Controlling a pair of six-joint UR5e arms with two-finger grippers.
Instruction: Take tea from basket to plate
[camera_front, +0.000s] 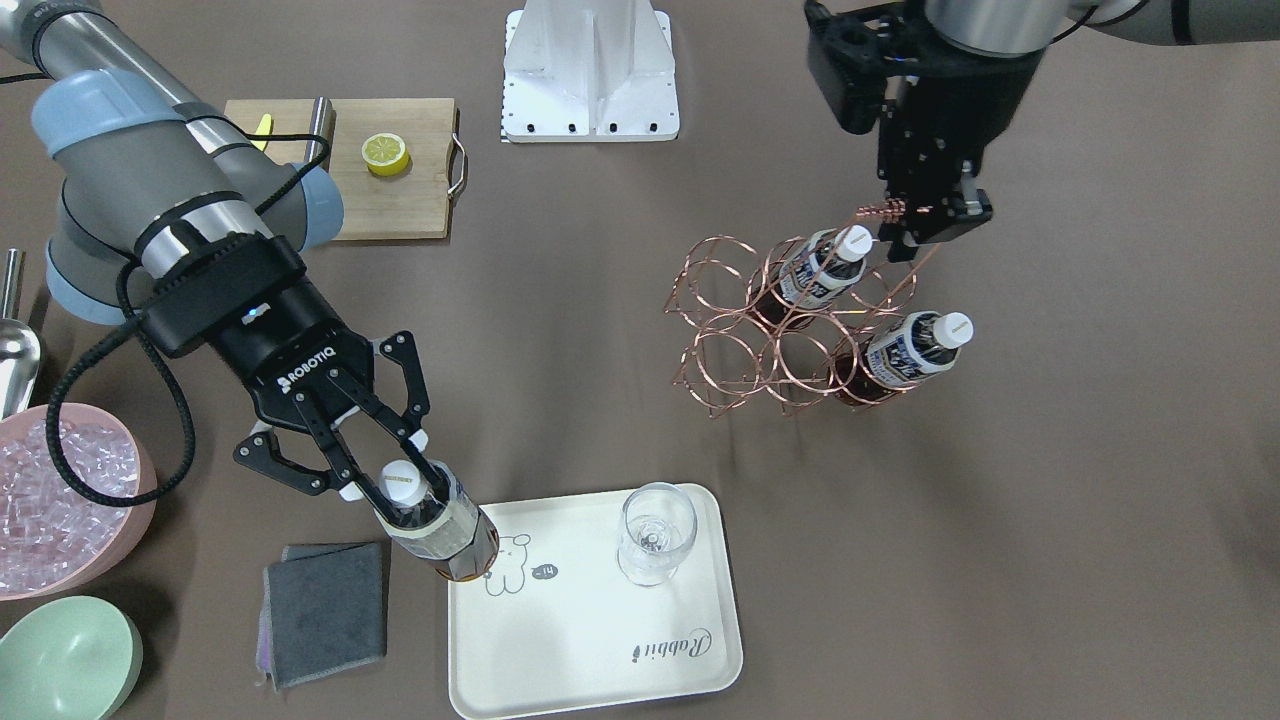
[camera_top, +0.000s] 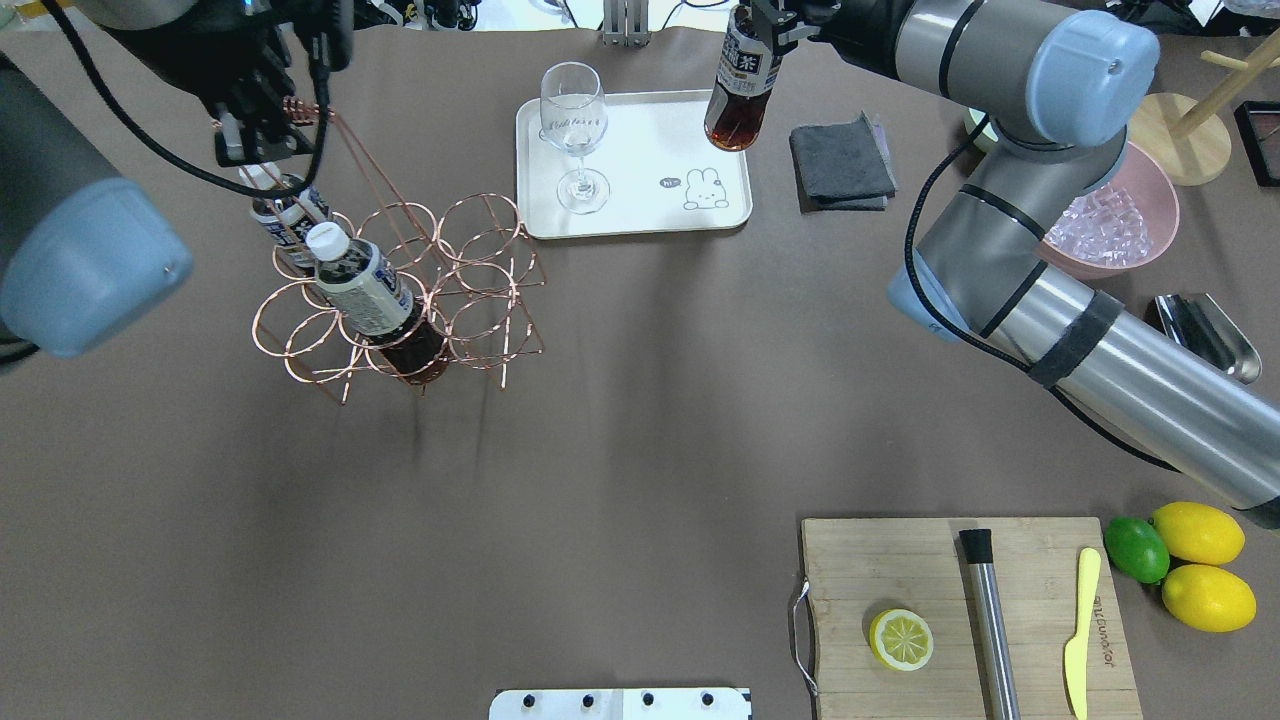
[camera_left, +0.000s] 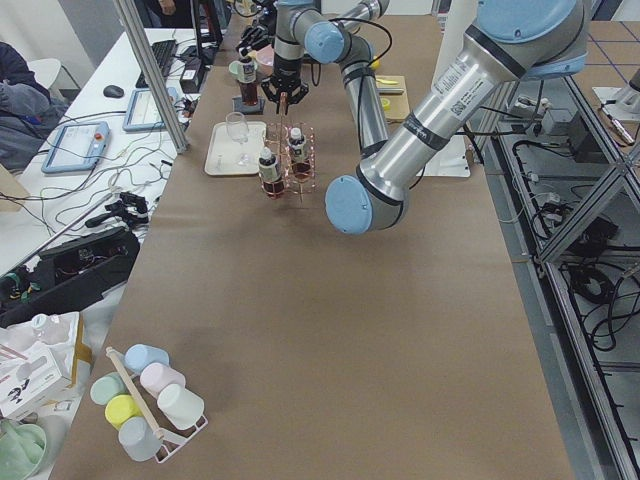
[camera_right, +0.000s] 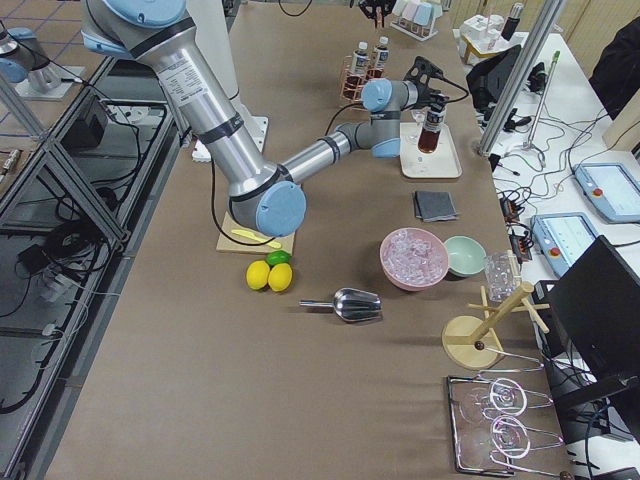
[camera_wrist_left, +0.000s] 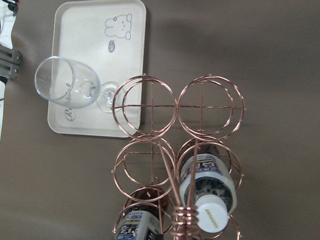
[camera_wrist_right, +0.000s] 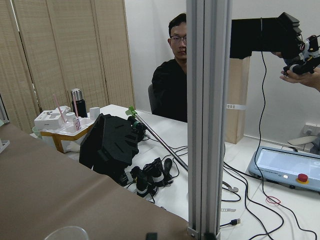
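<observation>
Front view, right gripper (camera_front: 390, 470): fingers are seen part-spread and closed round the neck and shoulder of the tea (camera_front: 440, 525), just under its white cap.
Front view, tea: the cap is uppermost and the dark base lowest. The long axis is drawn from upper left to lower right by the steep camera. The base is placed at the plate (camera_front: 600, 640) corner beside the bear drawing.
Front view, left gripper (camera_front: 925, 225): jaws are drawn narrow on the coiled wire handle of the basket (camera_front: 740, 330). 2 other bottles (camera_front: 915, 345) are lodged in its rings, caps slanted up.
Overhead view, tea (camera_top: 742, 90): the base is seen over the plate's right edge, and the cap is out of the picture, past its top edge. A glass (camera_top: 573, 120) is stood upright on the plate's opposite half, well apart from the tea.
Left side view, tea (camera_left: 246, 72): it is shown small, held at the far arm.
Right side view, tea (camera_right: 432, 125): the long axis is shown near vertical, cap up, at the plate's far end. Whether the base is touching cannot be told.
Left wrist view, basket (camera_wrist_left: 145, 107): it is seen from above, just beside the plate, with the handle coil at the bottom edge.
Right wrist view: a metal post (camera_wrist_right: 207, 115) and a seated person (camera_wrist_right: 172, 85) are shown.
</observation>
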